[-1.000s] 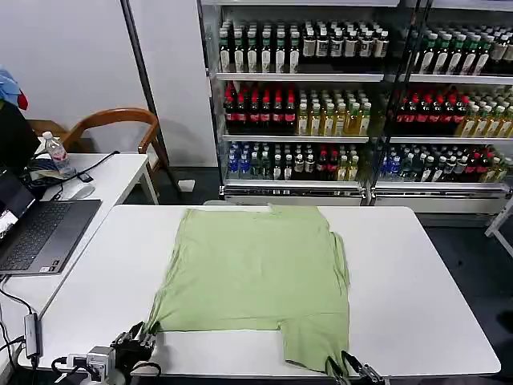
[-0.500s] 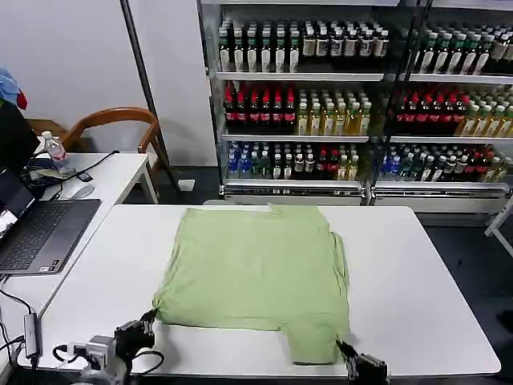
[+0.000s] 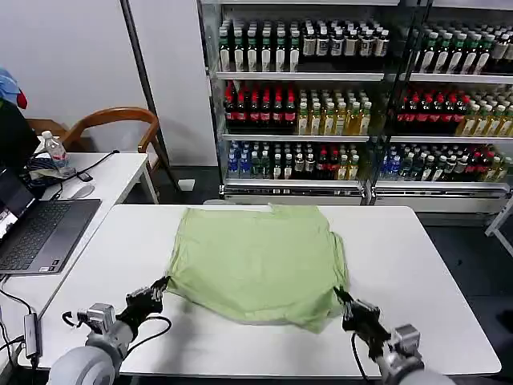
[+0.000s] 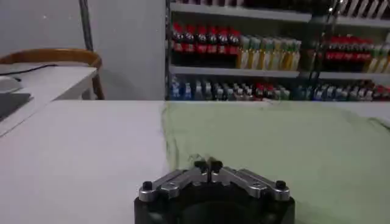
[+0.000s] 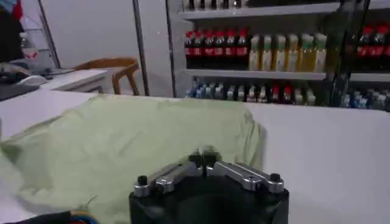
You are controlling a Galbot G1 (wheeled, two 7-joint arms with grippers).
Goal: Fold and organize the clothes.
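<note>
A: State the position of the light green short-sleeved cotton shirt [image 3: 258, 261].

B: It lies on the white rectangular table [image 3: 425, 273], reaching from the far edge toward the near edge, about midway between the left and right edges. Its plain side faces up. The near hem is raised off the surface and bunched.

A: Left gripper [image 3: 158, 289]?

B: Located left of the table's centre, at the shirt's near-left corner. In the left wrist view its fingertips [image 4: 200, 165] are pressed together and meet the edge of the green fabric, so the left gripper [image 4: 207, 165] is clamped on the shirt.

A: Right gripper [image 3: 343, 301]?

B: Located toward the near edge, right of centre, at the shirt's near-right corner. In the right wrist view the right gripper [image 5: 203, 157] has its fingertips [image 5: 196, 158] closed together with green cloth [image 5: 134, 140] directly against them; it pinches the shirt.

A: Surroundings?

B: A grey open laptop [image 3: 36, 233] sits on a second white desk [image 3: 112, 180] beyond the table's left edge. Glass-fronted shelves of bottled drinks [image 3: 353, 104] stand beyond the far edge.
</note>
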